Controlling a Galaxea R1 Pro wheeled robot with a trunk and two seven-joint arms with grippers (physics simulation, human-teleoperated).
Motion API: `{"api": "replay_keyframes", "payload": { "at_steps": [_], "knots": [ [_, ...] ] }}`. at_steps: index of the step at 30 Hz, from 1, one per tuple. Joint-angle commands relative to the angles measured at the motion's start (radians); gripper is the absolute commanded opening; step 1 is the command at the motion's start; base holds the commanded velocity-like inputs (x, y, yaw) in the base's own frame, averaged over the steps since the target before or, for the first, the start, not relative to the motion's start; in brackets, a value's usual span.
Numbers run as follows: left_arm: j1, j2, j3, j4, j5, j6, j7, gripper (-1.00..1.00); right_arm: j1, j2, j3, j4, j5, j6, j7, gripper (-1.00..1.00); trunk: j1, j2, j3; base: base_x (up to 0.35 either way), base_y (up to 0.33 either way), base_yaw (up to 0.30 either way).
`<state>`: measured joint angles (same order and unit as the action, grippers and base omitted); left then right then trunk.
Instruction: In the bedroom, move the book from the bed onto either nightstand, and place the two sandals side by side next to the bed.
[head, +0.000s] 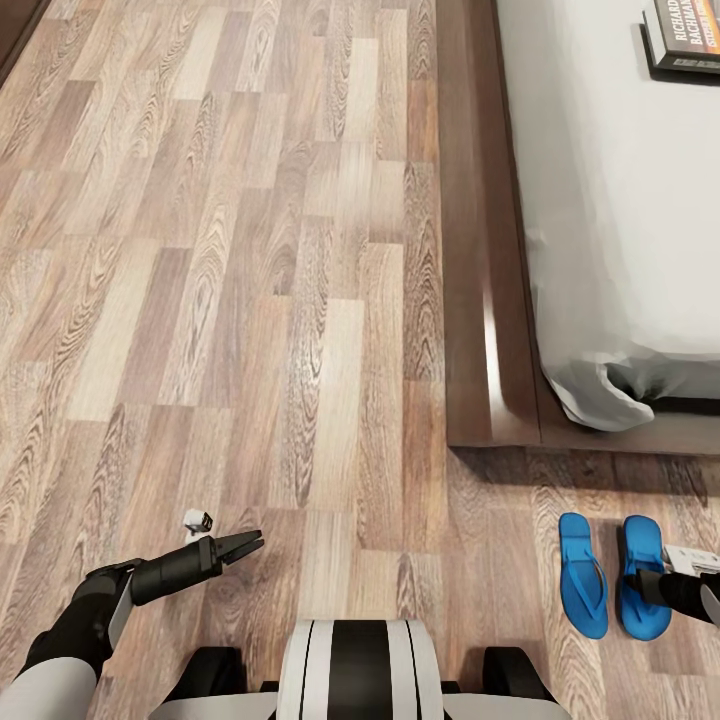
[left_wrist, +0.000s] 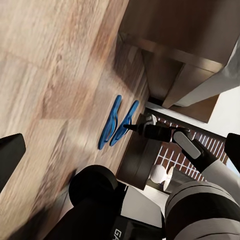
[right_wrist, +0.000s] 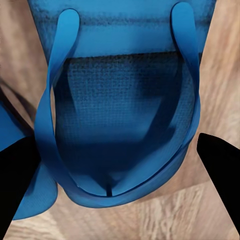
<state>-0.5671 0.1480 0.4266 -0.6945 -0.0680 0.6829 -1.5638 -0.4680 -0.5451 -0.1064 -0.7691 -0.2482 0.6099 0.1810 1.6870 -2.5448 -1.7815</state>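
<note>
Head view over a wood-plank floor (head: 250, 300), with the bed (head: 480, 300) at the far right: dark brown frame, light grey mattress (head: 620, 200). The book (head: 685, 35) lies on the mattress, well beyond and apart from both grippers, its spine lettering partly legible. The two sandals (head: 583, 575), bright blue, lie side by side on the floor just short of the bed's near corner, parallel and close together but not visibly touching. The right gripper (head: 712, 598) sits directly over the outer sandal (head: 641, 590), at the edge of the head view; the inner sandal is just beside it, on the side toward the robot's midline. In the right wrist view, the two dark fingertips (right_wrist: 220, 170) stand spread wide, one on either side of the outer sandal (right_wrist: 125, 125), whose thong straps and textured footbed lie between them; contact with the sandal cannot be told. In the left wrist view the same pair of sandals (left_wrist: 117, 122) appears on the floor beside the bed frame (left_wrist: 175, 50), with the right arm's tip over them. The left gripper (head: 243, 546) hovers over bare floor, well apart from the sandals and bed, its slender fingers spread wide open.
</note>
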Motion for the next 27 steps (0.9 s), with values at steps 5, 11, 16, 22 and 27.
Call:
{"api": "replay_keyframes", "payload": {
  "at_steps": [5, 11, 16, 22, 27],
  "knots": [
    [0.0, -0.001, 0.003, 0.0, -0.007, 0.01, -0.007, 1.0, 0.0, 0.0, -0.003, -0.001, 0.001, 0.003, 0.004, -1.0, 0.0, 0.0, 0.0, 0.0, 0.0, 0.0],
    [0.0, 0.0, 0.003, 0.0, -0.007, 0.01, -0.007, 1.0, 0.0, 0.001, -0.003, 0.001, 0.001, -0.077, 0.005, -1.0, 0.0, 0.0, 0.0, 0.0, 0.0, 0.0],
    [0.0, 0.0, 0.003, 0.0, -0.007, 0.01, -0.007, 1.0, 0.0, 0.0, -0.003, 0.002, 0.0, -0.091, 0.005, -1.0, 0.0, 0.0, 0.0, 0.0, 0.0, 0.0],
    [0.0, -0.001, 0.003, 0.0, -0.007, 0.01, -0.007, 1.0, 0.0, 0.0, -0.003, 0.002, 0.0, -0.091, 0.005, -1.0, 0.0, 0.0, 0.0, 0.0, 0.0, 0.0],
    [0.0, -0.001, 0.003, 0.0, -0.007, 0.01, -0.007, 1.0, 0.0, 0.0, -0.003, 0.002, 0.001, -0.091, 0.005, -1.0, 0.001, -0.001, -0.012, 0.0, 0.0, 0.0]
  ]
}}
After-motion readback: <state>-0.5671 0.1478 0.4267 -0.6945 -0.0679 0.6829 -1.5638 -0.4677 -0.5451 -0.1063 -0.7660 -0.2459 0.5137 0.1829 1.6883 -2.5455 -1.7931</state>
